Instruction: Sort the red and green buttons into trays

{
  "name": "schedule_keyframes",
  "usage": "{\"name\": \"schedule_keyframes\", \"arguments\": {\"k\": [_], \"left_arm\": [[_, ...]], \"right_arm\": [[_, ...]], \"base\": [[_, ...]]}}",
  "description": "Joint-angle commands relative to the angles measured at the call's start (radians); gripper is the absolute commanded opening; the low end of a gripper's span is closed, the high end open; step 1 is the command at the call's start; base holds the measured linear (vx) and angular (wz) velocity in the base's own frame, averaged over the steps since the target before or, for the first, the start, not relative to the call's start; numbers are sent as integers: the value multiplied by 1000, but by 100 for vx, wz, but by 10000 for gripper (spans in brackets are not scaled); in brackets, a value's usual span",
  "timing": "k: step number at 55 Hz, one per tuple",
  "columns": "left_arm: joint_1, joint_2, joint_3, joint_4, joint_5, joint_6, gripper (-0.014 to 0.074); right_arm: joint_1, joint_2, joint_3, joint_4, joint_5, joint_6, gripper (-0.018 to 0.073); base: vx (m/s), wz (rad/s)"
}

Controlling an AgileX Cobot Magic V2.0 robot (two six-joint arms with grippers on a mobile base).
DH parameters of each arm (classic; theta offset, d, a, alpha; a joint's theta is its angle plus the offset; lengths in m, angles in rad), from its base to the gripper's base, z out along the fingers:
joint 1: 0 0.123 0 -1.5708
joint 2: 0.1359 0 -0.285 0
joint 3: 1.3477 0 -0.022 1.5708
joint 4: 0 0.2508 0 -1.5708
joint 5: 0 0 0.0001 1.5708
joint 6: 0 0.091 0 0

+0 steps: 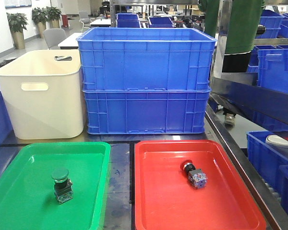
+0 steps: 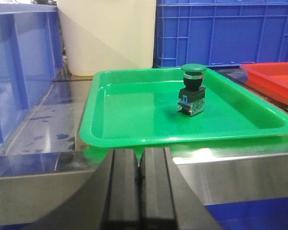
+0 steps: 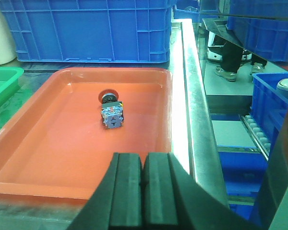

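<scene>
The green button (image 1: 62, 184) stands upright in the green tray (image 1: 19, 191); it also shows in the left wrist view (image 2: 192, 89) inside that tray (image 2: 129, 115). The red button (image 1: 194, 174) lies on its side in the red tray (image 1: 168, 206); it also shows in the right wrist view (image 3: 111, 110) in that tray (image 3: 57, 148). My left gripper (image 2: 140, 165) is shut and empty, in front of the green tray's near rim. My right gripper (image 3: 143, 167) is shut and empty, at the red tray's near rim. Neither gripper shows in the front view.
A cream tub (image 1: 43, 93) and two stacked blue bins (image 1: 146, 81) stand behind the trays. Another blue bin (image 2: 19, 67) is at the left. The table's metal edge (image 3: 194, 124) runs along the right, with more blue bins (image 1: 273, 163) beyond it.
</scene>
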Motion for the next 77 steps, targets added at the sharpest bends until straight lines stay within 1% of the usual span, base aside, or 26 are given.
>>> {"name": "schedule_keyframes", "arguments": {"k": [1,23,27,29,33,34,35,37,38,39,43,46,49,53,56,60,63,67,77], "left_arm": [[0,-4,-23,-2,-76,-10,-6],[0,-4,-23,-2,-76,-10,-6],[0,-4,-23,-2,-76,-10,-6],[0,-4,-23,-2,-76,-10,-6],[0,-4,-23,-2,-76,-10,-6],[0,-4,-23,-2,-76,-10,-6],[0,-4,-23,-2,-76,-10,-6],[0,-4,-23,-2,-76,-10,-6],[0,-4,-23,-2,-76,-10,-6],[0,-4,-23,-2,-76,-10,-6],[0,-4,-23,-2,-76,-10,-6],[0,-4,-23,-2,-76,-10,-6],[0,-4,-23,-2,-76,-10,-6],[0,-4,-23,-2,-76,-10,-6],[0,-4,-23,-2,-76,-10,-6],[0,-4,-23,-2,-76,-9,-6],[0,-4,-23,-2,-75,-9,-6],[0,-4,-23,-2,-75,-9,-6],[0,-4,-23,-2,-75,-9,-6]], "right_arm": [[0,0,-29,-14,-65,-2,-8],[0,0,-29,-14,-65,-2,-8],[0,-2,-29,4,-60,-18,-8],[0,-2,-29,54,-60,-48,-8],[0,-8,23,264,-109,-191,-8],[0,-11,39,304,-138,-250,-8],[0,-15,65,364,-170,-291,-8],[0,-37,123,477,-239,-410,-8],[0,-53,143,508,-260,-461,-8],[0,-73,183,560,-303,-518,-8],[-9,-162,282,636,-381,-613,-8],[-35,-238,354,646,-408,-646,-8],[-85,-343,409,631,-389,-646,-8],[-166,-474,452,617,-310,-646,-8],[-213,-560,467,617,-243,-646,-8],[-252,-626,490,618,-184,-646,-8],[-259,-611,508,630,-199,-624,-8],[-259,-607,506,640,-158,-604,-8],[-256,-617,506,639,-149,-604,-8]], "base": [[0,0],[0,0],[0,0],[0,0],[0,0],[0,0],[0,0],[0,0],[0,0],[0,0],[0,0],[0,0],[0,0],[0,0],[0,0],[0,0],[0,0],[0,0],[0,0]]}}
